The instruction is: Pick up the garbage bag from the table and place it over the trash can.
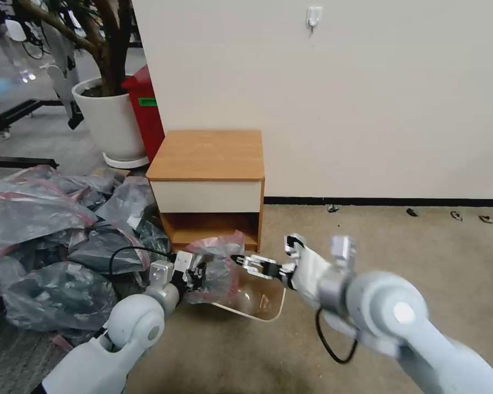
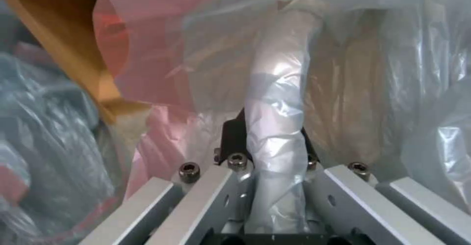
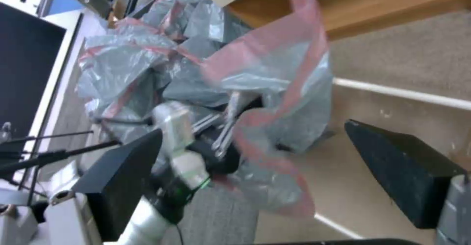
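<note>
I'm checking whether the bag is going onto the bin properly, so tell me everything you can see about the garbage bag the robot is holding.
The garbage bag is thin, crinkly, translucent grey plastic with a pink-red band along its rim. It hangs bunched and partly opened over the left end of the trash can, in front of the table. The left gripper is shut on a gathered fold of it. The right gripper is open, its fingers spread, close by the bag's right side above the can.

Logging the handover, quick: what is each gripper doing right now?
Left gripper: shut on the garbage bag, above the trash can.
Right gripper: open, holding nothing, beside the bag.
</note>
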You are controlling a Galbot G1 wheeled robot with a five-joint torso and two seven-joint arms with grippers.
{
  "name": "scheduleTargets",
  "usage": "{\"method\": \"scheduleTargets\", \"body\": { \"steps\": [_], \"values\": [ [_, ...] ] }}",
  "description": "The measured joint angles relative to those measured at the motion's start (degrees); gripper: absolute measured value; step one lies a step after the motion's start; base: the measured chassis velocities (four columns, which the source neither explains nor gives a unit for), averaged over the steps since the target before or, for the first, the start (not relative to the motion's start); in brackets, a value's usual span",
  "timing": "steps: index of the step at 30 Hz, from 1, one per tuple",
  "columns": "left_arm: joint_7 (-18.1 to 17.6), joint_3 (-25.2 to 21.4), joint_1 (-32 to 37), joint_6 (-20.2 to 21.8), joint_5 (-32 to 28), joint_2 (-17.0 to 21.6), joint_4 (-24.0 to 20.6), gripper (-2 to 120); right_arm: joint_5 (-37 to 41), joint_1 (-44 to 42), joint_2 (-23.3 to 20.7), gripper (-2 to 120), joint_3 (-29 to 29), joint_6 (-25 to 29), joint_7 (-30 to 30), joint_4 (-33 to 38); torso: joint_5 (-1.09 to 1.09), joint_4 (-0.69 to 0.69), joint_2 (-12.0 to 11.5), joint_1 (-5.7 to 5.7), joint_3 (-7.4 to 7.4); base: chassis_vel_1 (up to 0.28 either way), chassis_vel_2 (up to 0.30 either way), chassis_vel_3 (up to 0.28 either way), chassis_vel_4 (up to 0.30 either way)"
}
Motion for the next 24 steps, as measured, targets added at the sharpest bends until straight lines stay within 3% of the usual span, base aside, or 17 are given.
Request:
{"method": "scheduleTargets", "body": {
  "steps": [8, 13, 22, 24],
  "values": [
    [4.73, -3.07, 4.03, -5.02, 7.53, -0.38, -1.3, 3, 0.38, 3.96, 4.05, 96, -4.83, 0.78, 2.8, -4.72, 0.0, -0.01, 0.0, 0.0, 0.0, 0.0, 0.0, 0.0, 0.0],
    [5.71, -3.76, 5.06, -5.93, 8.81, -0.56, -1.89, 3, -0.53, 5.0, 5.4, 95, -5.95, 1.06, 3.14, -7.03, 0.0, 0.0, 0.0, 0.0, 0.0, 0.0, 0.0, 0.0, 0.0],
    [6.04, -4.7, 6.71, -6.82, 8.97, -0.51, -3.36, 3, -2.93, 5.55, 6.39, 73, -7.72, 1.17, 3.08, -9.4, 0.01, -0.01, 0.0, 0.0, 0.0, 0.0, 0.0, 0.0, 0.0],
    [6.04, -4.81, 6.92, -7.0, 8.98, -0.47, -3.43, 3, -3.29, 5.38, 6.42, 62, -7.82, 1.15, 3.02, -9.4, 0.0, -0.01, 0.0, 0.0, 0.0, 0.0, 0.0, 0.0, 0.0]
  ]
}}
